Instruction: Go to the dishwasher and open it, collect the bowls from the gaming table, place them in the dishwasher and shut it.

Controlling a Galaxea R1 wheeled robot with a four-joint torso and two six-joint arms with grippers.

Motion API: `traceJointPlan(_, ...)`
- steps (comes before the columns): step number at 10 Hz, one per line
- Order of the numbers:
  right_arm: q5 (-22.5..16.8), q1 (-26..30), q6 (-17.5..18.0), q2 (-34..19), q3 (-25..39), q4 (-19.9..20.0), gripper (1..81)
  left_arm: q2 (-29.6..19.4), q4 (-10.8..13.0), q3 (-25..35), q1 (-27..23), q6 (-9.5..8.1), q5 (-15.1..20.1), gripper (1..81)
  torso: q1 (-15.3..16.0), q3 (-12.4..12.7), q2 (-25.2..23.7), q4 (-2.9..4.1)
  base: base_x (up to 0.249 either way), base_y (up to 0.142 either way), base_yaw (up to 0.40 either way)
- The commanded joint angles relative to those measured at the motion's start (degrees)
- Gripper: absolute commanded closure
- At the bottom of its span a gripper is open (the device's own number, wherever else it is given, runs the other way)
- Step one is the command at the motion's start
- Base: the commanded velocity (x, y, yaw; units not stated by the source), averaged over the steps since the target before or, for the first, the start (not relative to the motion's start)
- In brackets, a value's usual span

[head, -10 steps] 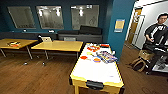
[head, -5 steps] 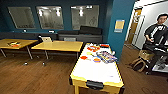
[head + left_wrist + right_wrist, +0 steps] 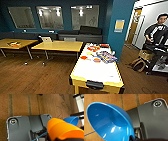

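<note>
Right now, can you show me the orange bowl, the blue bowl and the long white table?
orange bowl (image 3: 62, 130), left wrist view, outer side.
blue bowl (image 3: 106, 122), right wrist view, inside.
gaming table (image 3: 96, 71), head view, bare white top.

Office break room indicated: teal walls (image 3: 117, 10), interior windows (image 3: 51, 17), wood floor (image 3: 35, 77), yellow benches (image 3: 58, 45), gaming table (image 3: 97, 72), dark sofa (image 3: 80, 35).

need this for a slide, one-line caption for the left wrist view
Orange bowl close to the left wrist camera, blue bowl just behind it, wooden floor below.
</note>
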Motion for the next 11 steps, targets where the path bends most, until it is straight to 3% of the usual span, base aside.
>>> traceJointPlan(1, -2.4, 2.5, 0.3, -1.2, 1.5, -1.3, 81.1, -4.9, 0.6, 4.4, -2.8, 0.49, 0.5, 81.1, 0.0, 0.0, 0.0, 0.00, 0.000, 0.000, 0.000)
traceJointPlan(7, -2.4, 2.6, 0.3, -1.3, 1.2, -1.3, 81.1, -5.3, 0.7, 5.0, -2.5, 1.19, -1.1, 81.1, 0.0, 0.0, 0.0, 0.00, 0.000, 0.000, 0.000)
traceJointPlan(11, -2.4, 2.5, 0.3, -1.3, 1.2, -1.3, 81.1, -5.1, 0.7, 5.0, -2.5, 1.19, -1.0, 81.1, 0.0, 0.0, 0.0, 0.00, 0.000, 0.000, -0.148)
